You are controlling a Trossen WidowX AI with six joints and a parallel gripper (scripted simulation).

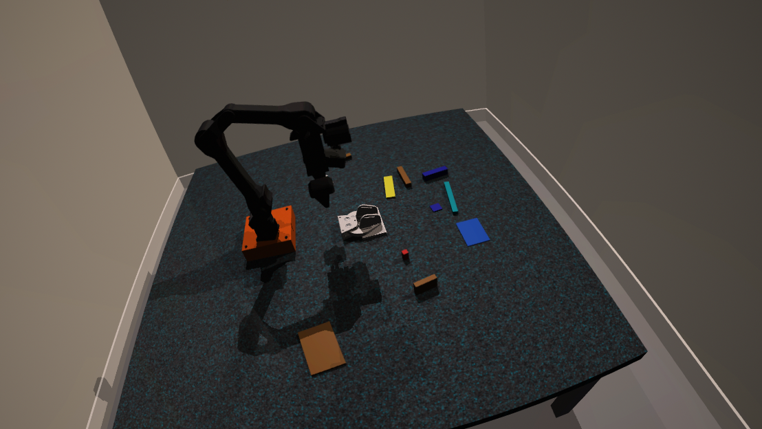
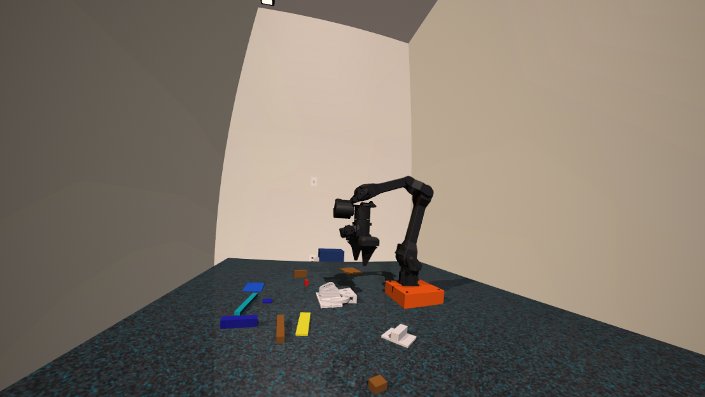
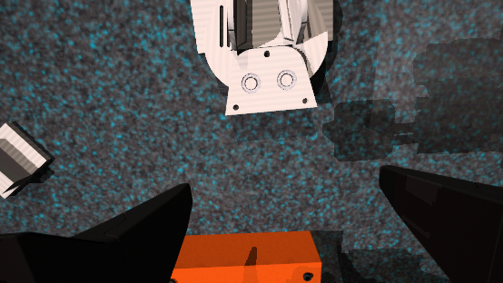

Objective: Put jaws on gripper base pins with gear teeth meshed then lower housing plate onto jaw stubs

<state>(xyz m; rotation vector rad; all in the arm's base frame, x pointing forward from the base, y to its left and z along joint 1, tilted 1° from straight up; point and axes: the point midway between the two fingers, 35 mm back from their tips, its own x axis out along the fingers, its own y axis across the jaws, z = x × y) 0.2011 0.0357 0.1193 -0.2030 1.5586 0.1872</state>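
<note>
Task looks finished: spread, unladen black pincer (image 2: 360,263) (image 3: 284,183) beside white plastic housing plate (image 1: 346,223) (image 2: 349,294) (image 3: 269,95); just withdraw.

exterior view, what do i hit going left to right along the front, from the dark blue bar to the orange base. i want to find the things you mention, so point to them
dark blue bar (image 1: 434,172) (image 2: 239,322) → brown bar (image 1: 404,176) (image 2: 280,329) → yellow bar (image 1: 389,187) (image 2: 303,324) → white assembly (image 1: 362,223) (image 2: 336,297) (image 3: 272,63) → orange base (image 1: 290,226) (image 2: 424,298) (image 3: 250,249)

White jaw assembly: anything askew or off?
Nothing plainly askew on the white jaw assembly: both jaw stubs show in the housing plate's holes. Can't confirm it's level or the teeth mesh. A separate white block-on-plate part lies apart; can't tell if that's intended.
</note>
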